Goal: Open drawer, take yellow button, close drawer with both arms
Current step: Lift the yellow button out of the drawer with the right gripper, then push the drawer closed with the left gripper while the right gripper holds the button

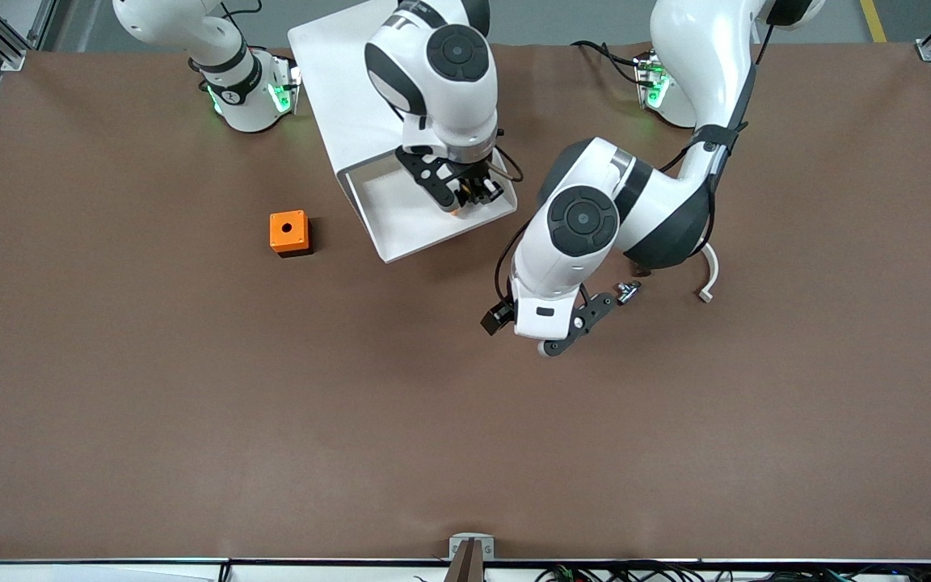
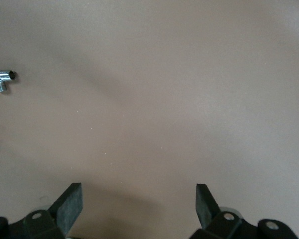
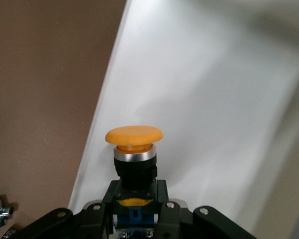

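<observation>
The white cabinet's top drawer stands pulled out toward the front camera. My right gripper is above it and is shut on the button. Its fingers clamp the black-and-blue body, and the round orange cap sticks out past them over the drawer's white floor. From the front only a sliver of the button shows under the hand. My left gripper hangs open over bare table beside the drawer, toward the left arm's end. Nothing sits between its fingers.
An orange cube with a round hole sits on the table beside the drawer, toward the right arm's end. A small chrome part lies near the left hand, and a white curved piece lies beside it.
</observation>
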Robot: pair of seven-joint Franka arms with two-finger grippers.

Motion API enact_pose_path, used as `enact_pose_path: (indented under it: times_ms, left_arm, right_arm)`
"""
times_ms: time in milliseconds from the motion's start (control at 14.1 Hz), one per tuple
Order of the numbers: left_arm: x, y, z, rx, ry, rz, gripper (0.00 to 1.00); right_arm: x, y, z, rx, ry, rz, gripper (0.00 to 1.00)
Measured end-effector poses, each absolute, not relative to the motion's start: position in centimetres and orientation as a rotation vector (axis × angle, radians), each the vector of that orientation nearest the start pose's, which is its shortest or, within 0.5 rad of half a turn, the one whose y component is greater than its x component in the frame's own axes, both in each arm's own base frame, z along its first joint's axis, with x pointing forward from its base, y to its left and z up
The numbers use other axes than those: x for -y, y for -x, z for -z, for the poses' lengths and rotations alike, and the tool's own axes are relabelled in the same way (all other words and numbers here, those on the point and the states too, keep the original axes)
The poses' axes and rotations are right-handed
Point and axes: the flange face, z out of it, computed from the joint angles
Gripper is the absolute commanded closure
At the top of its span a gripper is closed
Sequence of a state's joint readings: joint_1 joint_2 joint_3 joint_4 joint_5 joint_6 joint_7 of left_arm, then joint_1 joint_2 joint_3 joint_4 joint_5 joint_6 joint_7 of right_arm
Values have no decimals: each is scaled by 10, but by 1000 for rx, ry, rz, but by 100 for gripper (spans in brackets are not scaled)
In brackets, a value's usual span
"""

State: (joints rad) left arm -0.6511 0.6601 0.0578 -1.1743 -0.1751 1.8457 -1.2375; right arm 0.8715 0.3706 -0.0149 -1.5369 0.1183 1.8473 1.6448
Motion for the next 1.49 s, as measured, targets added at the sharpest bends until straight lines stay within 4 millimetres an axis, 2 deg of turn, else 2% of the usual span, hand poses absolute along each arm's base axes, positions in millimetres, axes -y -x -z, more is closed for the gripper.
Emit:
enact_pose_path:
  times_ms: [141,354,495,637,778,990,1273,1486]
  left_arm:
    - [436,-599,-406,1072,3043,-160,0]
    - [437,-597,-404,1066,3042,-164,0]
    - [444,-592,-397,1044,3040,-174,0]
    - [462,-579,-383,991,3035,-184,0]
    - [478,-568,-373,926,3028,-146,0]
    - [495,-553,-373,873,3038,-134,0]
    - [515,-536,-373,821,3053,-136,0]
    - [528,-523,-373,806,3064,-159,0]
  right_arm:
    - [-469,-460,-468,-1152,2940,-216,100]
    - [-388,-515,-505,-968,2976,-228,99]
    - [-329,-551,-510,-851,2992,-228,99]
    - [-265,-585,-503,-760,3004,-237,100]
    - [-193,-615,-491,-679,3007,-240,100]
    - [-114,-640,-454,-525,3039,-200,100]
    - [-37,-651,-379,-348,3092,-125,100]
    - [11,-657,-337,-256,3122,-102,100]
